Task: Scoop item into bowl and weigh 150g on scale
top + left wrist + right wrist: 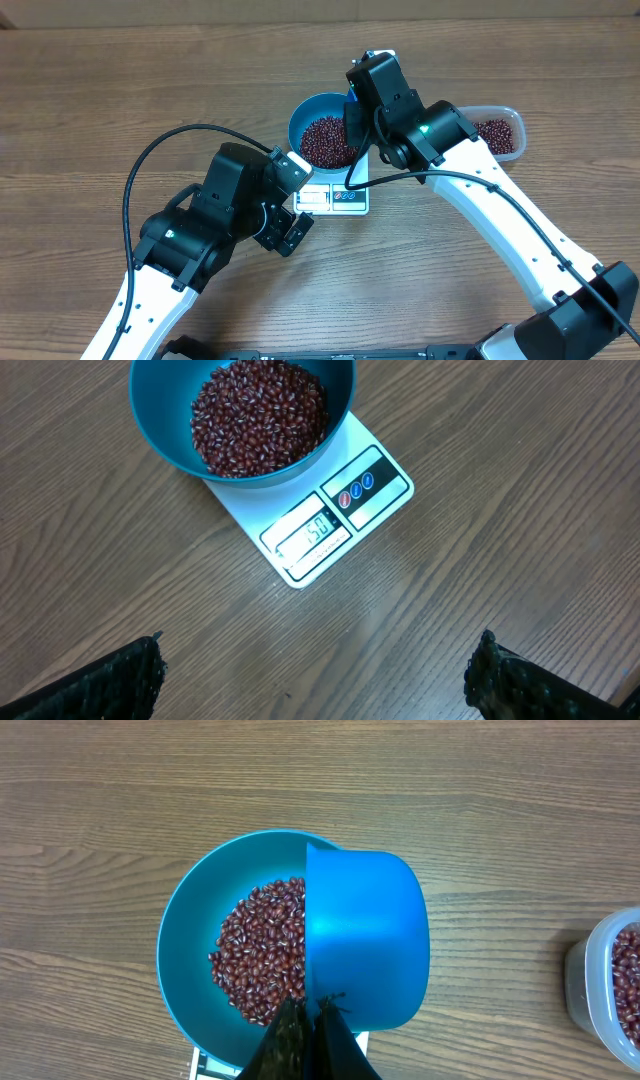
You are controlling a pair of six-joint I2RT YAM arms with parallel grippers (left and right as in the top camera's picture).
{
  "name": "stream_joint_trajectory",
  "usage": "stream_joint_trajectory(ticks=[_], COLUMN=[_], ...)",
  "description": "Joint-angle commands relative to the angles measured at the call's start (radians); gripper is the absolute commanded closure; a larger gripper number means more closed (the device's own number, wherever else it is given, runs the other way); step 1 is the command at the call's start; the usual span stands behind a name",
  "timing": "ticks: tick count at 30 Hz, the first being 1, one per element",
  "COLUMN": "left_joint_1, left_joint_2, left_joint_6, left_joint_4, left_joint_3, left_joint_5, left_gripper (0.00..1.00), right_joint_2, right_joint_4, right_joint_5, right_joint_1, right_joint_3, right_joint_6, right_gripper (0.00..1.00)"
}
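The left gripper's (320,685) jaws stood wide apart, holding nothing, above the table (500,560) in front of the scale (375,495). The right gripper's (310,1038) jaws were clenched on the handle of the scoop (365,935), which hung over the bowl (185,940). The bowl sat on the scale, well filled with beans (258,415). The display seemed to read the target weight, so I judged that only taking the scoop away was left. Counted: one bowl, one scale, one scoop, one tub (512,118) of spare beans, two grippers.
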Motion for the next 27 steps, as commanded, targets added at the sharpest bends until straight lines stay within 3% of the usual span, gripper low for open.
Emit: stream_joint_trajectory(ticks=[1, 27], left_joint_1=[0.006, 0.006], left_joint_2=[0.004, 0.004], left_joint_6=[0.011, 0.011], left_joint_4=[0.002, 0.002], left_joint_3=[0.015, 0.015], left_joint_5=[0.014, 0.014], left_gripper=[0.0, 0.0], right_joint_2=[0.004, 0.004], right_joint_4=[0.01, 0.01], right_joint_5=[0.002, -0.008], right_joint_1=[-0.007, -0.007], right_joint_3=[0.027, 0.027], right_joint_6=[0.004, 0.005], right_gripper=[0.96, 0.96])
